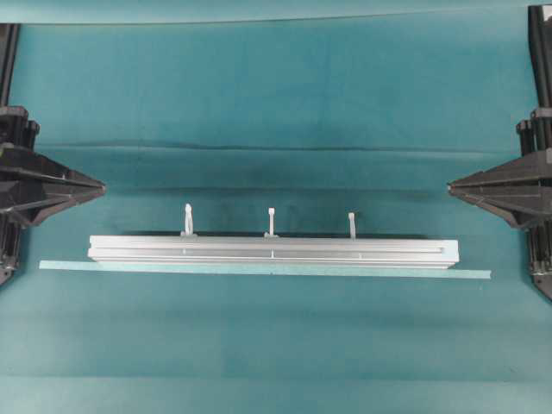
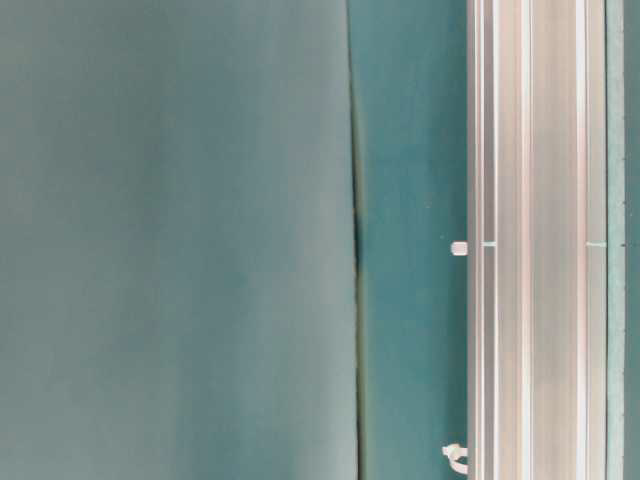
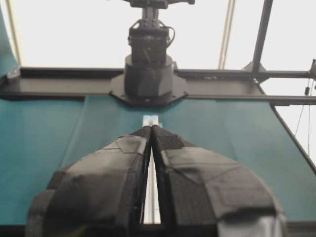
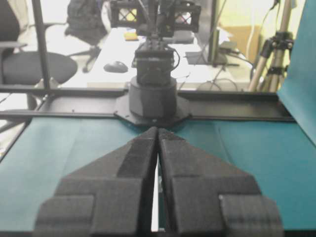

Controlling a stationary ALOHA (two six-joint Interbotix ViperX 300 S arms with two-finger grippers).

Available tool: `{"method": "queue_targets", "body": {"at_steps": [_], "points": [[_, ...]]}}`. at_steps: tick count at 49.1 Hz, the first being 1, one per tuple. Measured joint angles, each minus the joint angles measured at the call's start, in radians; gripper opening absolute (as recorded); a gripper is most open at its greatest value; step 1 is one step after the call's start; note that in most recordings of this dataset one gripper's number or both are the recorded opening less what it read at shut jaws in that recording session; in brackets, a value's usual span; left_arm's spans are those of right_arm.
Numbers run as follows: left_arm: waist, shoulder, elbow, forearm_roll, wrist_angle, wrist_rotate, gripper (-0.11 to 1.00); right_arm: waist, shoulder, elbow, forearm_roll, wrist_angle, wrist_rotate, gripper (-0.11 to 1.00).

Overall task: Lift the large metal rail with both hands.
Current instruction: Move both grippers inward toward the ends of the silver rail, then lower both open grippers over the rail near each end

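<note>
In the overhead view we see, lowest in the picture, a thin pale tape strip [image 1: 264,270] lying flat on the teal desk [image 1: 259,95], and just behind it, touching along its length, the large metal rail [image 1: 274,251]. The rail is a long silver bar with lengthwise grooves, lying level across the middle, with three small white zip ties [image 1: 271,222] standing up from its far side. The left gripper [image 1: 97,185] points in from the left edge and the right gripper [image 1: 455,185] from the right edge; both sit beyond the rail's ends and a little behind it, touching nothing, their fingers clenched to a point.

In the table-level view we see the rail [image 2: 535,240] running top to bottom at the right, grooved and pale, two zip ties [image 2: 458,248] jutting from its left side.

In the left wrist view we find the padded fingers [image 3: 111,173] pressed almost together, empty, a sliver of rail [image 3: 150,121] visible beyond their tips.

In the right wrist view the fingers [image 4: 197,173] are likewise clenched and empty.
</note>
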Motion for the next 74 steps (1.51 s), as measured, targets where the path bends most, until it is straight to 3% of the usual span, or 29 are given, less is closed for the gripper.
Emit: {"method": "queue_targets", "body": {"at_steps": [8,20,33,48,64,74], "points": [[0.014,0.009,-0.055,0.008,0.126,-0.078,-0.02,-0.017,0.014,-0.028,0.061,0.078,0.023,0.00],[-0.009,0.037,-0.156,0.012,0.345,-0.091,-0.02,-0.029,0.023,-0.114,0.083,0.344,0.048,0.00],[-0.026,0.164,-0.290,0.012,0.649,-0.098,-0.02,-0.044,0.114,-0.190,0.094,0.624,0.192,0.00],[-0.026,0.330,-0.422,0.014,0.913,-0.181,-0.02,-0.040,0.290,-0.314,0.092,0.919,0.201,0.00],[-0.025,0.492,-0.518,0.014,1.141,-0.190,-0.02,-0.035,0.531,-0.477,0.086,1.203,0.204,0.00],[-0.025,0.584,-0.555,0.014,1.220,-0.175,-0.02,-0.034,0.618,-0.545,0.069,1.312,0.204,0.00]]}}
